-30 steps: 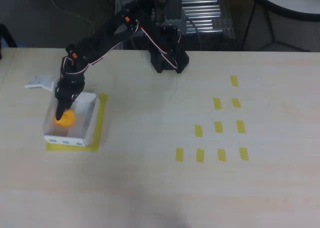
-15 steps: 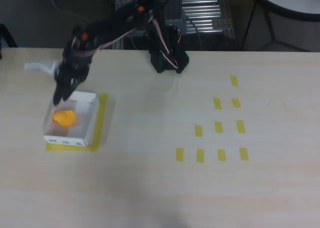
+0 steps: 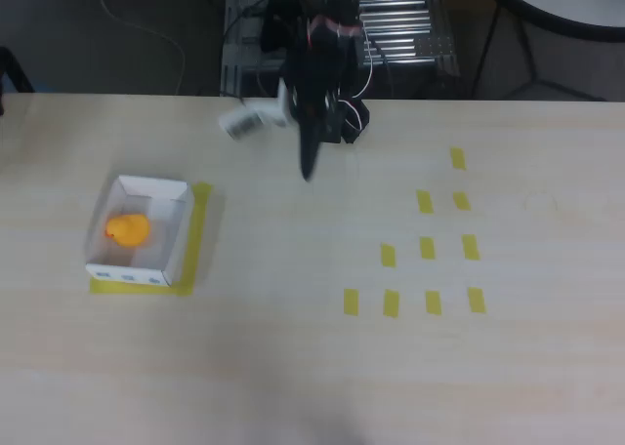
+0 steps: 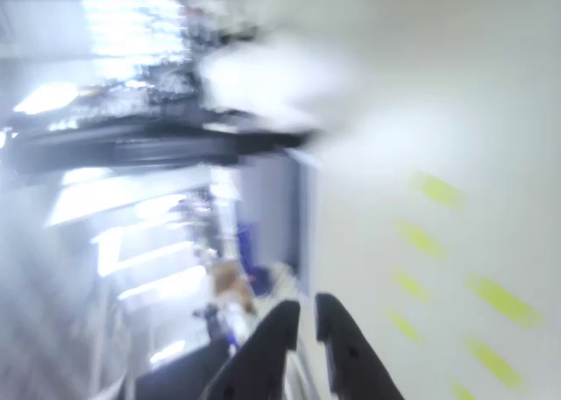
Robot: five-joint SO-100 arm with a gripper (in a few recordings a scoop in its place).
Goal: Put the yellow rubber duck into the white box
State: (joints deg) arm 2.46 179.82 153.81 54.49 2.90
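Observation:
The yellow rubber duck (image 3: 127,229) lies inside the white box (image 3: 132,271) at the left of the table in the overhead view. My gripper (image 3: 308,170) hangs far to the right of the box, near the arm's base, with its dark fingers pointing toward the table's near edge. In the blurred wrist view the two dark fingers (image 4: 263,352) stand close together at the bottom, the gripper (image 4: 307,317) shut with nothing between them. A white flat piece (image 3: 246,121) juts out to the left of the wrist.
Yellow tape (image 3: 200,232) frames the box's right and front sides. Several short yellow tape strips (image 3: 427,248) dot the right half of the table. The arm's base (image 3: 330,118) sits at the far edge, with a metal rack (image 3: 395,30) behind it.
The gripper let go of the duck in the box, rose, and swung right and back to the arm's base. Duck and box have stayed in place.

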